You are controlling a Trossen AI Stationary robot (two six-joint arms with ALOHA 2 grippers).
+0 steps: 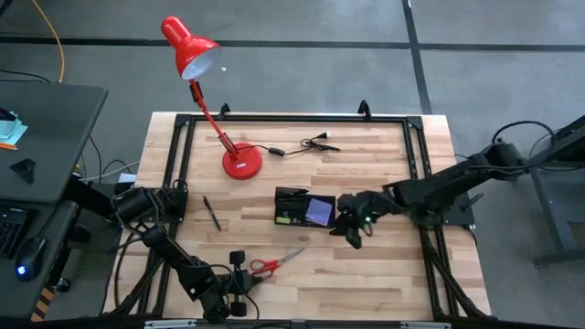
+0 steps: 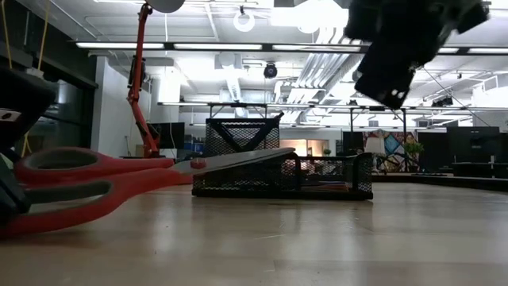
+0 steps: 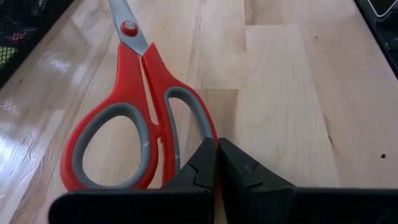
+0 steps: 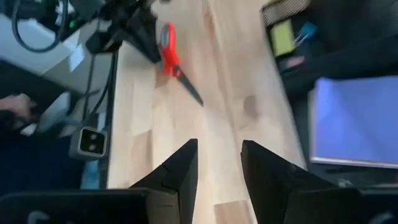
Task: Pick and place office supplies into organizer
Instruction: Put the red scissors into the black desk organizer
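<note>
I had the left claw (image 3: 216, 163) down at the near edge of the bench (image 1: 384, 274), its fingers closed on a red loop at the handle end of the scissors (image 1: 274, 264). The scissors were held up off the wood, blades pointing toward the organizer (image 1: 304, 208), which sat mid-bench with a purple sticky pad (image 1: 319, 211) in it. A black pen (image 1: 212, 213) lay loose on the bench, left of the organizer. My right claw (image 4: 219, 163) hung above the bench just beside the organizer, fingers partly apart and empty. My worry was the scissors: a pinch on one loop might let them swing or slip.
</note>
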